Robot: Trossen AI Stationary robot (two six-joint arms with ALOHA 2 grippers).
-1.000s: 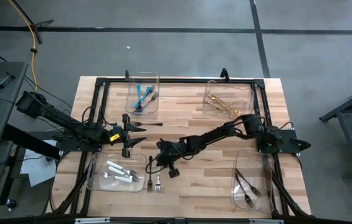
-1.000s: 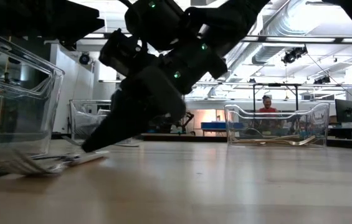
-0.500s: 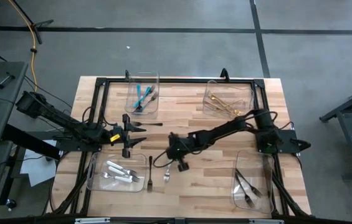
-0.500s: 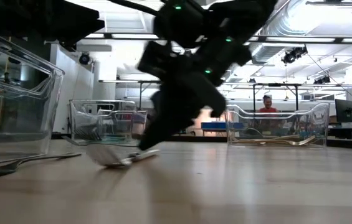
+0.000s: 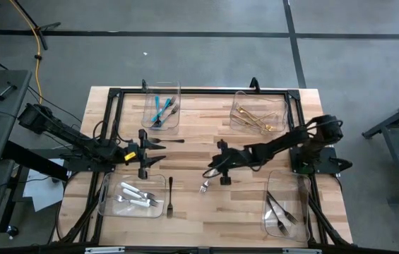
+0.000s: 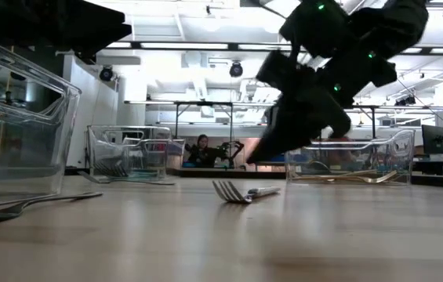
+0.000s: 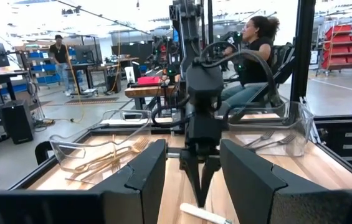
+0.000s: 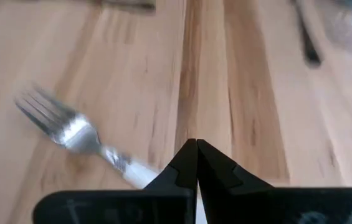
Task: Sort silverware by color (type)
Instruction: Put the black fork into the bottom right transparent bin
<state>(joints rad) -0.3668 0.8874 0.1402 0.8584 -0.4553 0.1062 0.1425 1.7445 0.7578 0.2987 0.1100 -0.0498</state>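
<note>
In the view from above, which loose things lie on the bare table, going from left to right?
Two dark forks → white-handled fork.

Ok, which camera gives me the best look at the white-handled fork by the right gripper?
Right wrist view: white-handled fork takes up the lower left, tines clear. High view shows it tiny; low view edge-on; left wrist view only its handle.

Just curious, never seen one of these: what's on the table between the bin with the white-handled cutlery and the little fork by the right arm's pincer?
In the high view, one dark fork lies between that bin and the white-handled fork; otherwise bare wood.
</note>
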